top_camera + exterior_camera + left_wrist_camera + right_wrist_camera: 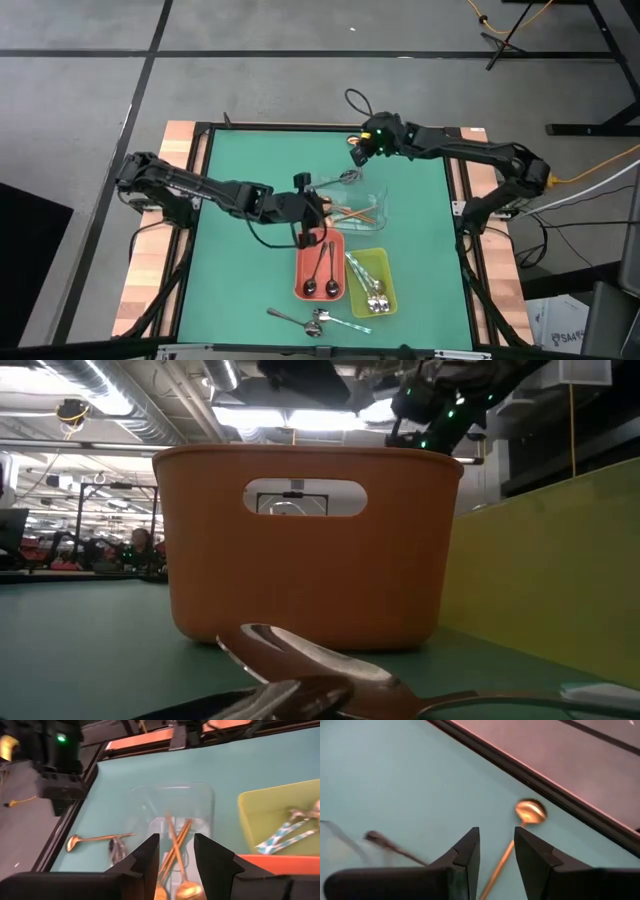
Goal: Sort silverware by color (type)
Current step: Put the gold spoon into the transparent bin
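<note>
Lying in the red tray (303, 270), black spoons (320, 270) point bowls toward the table's near edge.

green mat (240, 270) | red tray (303, 280) beside yellow-green tray (385, 262) | clear tray (372, 203) (behind both)

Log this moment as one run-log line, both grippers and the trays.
left gripper: open above clear tray | right gripper: open over gold spoon | red tray: black spoons

A large lab or workshop hall: bare ceiling ducts (150, 400) and strip lights (290, 420) overhead, a grey concrete floor (250, 90) with loose cables (590, 170), a robot table (240, 150) on wooden boards.
</note>
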You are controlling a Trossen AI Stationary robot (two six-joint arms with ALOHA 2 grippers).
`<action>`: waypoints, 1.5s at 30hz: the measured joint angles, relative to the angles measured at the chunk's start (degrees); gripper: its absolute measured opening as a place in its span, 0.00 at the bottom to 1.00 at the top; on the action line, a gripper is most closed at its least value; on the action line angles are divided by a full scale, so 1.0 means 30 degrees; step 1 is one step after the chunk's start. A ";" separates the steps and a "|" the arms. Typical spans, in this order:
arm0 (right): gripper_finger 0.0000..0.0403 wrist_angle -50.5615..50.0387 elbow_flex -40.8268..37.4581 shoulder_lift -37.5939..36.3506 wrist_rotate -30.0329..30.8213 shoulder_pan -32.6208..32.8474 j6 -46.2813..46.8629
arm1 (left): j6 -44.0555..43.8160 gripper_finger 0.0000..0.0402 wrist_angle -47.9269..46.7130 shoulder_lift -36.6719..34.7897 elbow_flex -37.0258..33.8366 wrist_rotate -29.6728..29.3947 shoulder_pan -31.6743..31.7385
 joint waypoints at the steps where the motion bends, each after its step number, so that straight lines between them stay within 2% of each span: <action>1: 0.27 0.0009 0.0000 0.0289 0.0000 -0.0165 0.0004 | 0.0000 0.29 -0.0030 0.0000 0.0000 0.0012 0.0165; 11: 0.27 0.1605 -0.0007 0.3673 0.0535 -0.0579 0.0015 | -0.0022 0.29 -0.0056 0.0000 0.0000 0.1883 0.1194; 19: 0.27 0.2112 -0.0007 0.5355 0.0671 -0.0584 0.0073 | -0.0036 0.29 -0.0332 0.0000 0.0000 0.2018 0.1234; 30: 0.27 0.2394 -0.0007 0.6633 0.1365 -0.0584 0.0080 | -0.0058 0.29 -0.0311 0.0000 0.0000 0.2018 0.1234; 45: 0.27 0.2396 -0.0007 0.7535 0.1151 -0.0577 0.0218 | -0.0069 0.29 -0.0303 0.0000 -0.0003 0.2011 0.1234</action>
